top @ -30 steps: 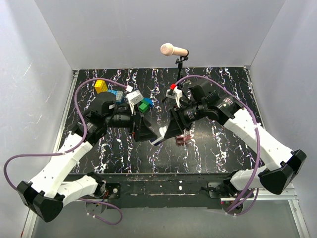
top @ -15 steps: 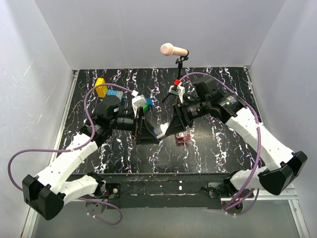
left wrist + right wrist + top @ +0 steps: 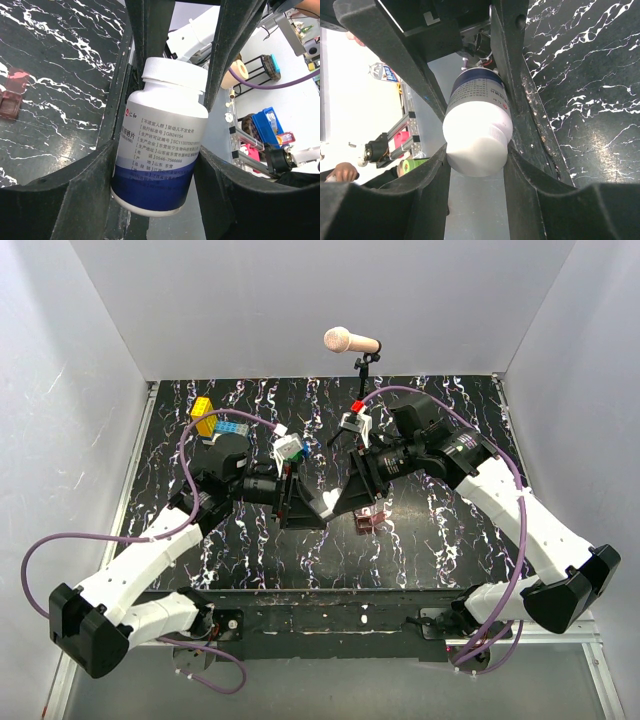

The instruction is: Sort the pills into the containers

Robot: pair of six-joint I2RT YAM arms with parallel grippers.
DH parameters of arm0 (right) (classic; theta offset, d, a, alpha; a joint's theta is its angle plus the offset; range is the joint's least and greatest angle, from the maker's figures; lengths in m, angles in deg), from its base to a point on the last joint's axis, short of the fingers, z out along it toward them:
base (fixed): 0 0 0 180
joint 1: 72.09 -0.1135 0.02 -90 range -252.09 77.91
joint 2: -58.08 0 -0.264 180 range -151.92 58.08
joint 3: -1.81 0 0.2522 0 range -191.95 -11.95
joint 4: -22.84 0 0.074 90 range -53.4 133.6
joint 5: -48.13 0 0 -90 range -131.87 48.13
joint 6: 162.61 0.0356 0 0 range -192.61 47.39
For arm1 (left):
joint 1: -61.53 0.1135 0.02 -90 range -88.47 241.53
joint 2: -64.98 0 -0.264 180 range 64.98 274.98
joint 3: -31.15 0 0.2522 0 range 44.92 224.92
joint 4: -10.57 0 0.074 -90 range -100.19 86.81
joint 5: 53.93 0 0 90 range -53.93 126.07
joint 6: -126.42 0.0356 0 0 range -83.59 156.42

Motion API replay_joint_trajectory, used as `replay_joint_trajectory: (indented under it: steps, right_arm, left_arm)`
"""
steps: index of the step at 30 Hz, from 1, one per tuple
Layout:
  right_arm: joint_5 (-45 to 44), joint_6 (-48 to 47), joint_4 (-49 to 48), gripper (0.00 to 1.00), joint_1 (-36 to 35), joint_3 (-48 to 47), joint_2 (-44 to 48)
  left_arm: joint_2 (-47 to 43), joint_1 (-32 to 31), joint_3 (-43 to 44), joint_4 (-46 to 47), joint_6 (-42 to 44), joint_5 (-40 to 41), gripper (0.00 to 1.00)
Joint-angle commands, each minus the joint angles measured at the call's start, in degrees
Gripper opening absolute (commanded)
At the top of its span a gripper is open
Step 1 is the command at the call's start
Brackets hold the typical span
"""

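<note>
Holding a white bottle (image 3: 162, 135) between two grippers near the centre of the overhead frame, cap screwed on and nothing of its contents on show. Clamping its blue-banded base in the left gripper (image 3: 156, 167), narrowed onto the body. Pinching the cap end in the right gripper (image 3: 476, 160), likewise closed on it from the opposite side. Just below and right of that meeting point, on the dark marbled worktop (image 3: 430, 530): a reddish-brown pill box (image 3: 368, 520) with pale pink lid segments, too small to tell whether any lid stands open or what sits inside. Toward the upper left, yellow and blue toy blocks (image 3: 218, 420). Against a second ago: more reach from the left arm, with its wrist nearer the centre; only a slight shift on the right; same spot for the pill box and toy blocks.
</note>
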Motion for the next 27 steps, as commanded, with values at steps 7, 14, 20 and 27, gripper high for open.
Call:
replay_joint_trajectory:
  steps: [7, 14, 20, 27]
  right_arm:
    - [0.0, 2.2, -3.0, 0.01, 0.4, -2.0, 0.1]
    - [-8.3, 5.1, -4.1, 0.43, 0.4, -2.7, 1.7]
    - [-19.7, 9.4, -5.6, 0.98, 0.6, -1.3, 5.7]
    - [-24.5, 16.2, -8.3, 0.98, 2.3, 0.7, 8.7]
  left_arm:
    - [0.8, -1.4, 2.0, 1.1, -0.2, -2.9, 0.09]
    - [-0.4, -2.1, 1.9, 1.4, -1.0, 1.9, 0.00]
    - [-1.8, -2.4, 1.2, 1.6, -1.5, 9.4, 0.00]
    - [-3.2, -4.3, 1.9, 1.4, -0.8, 19.5, 0.00]
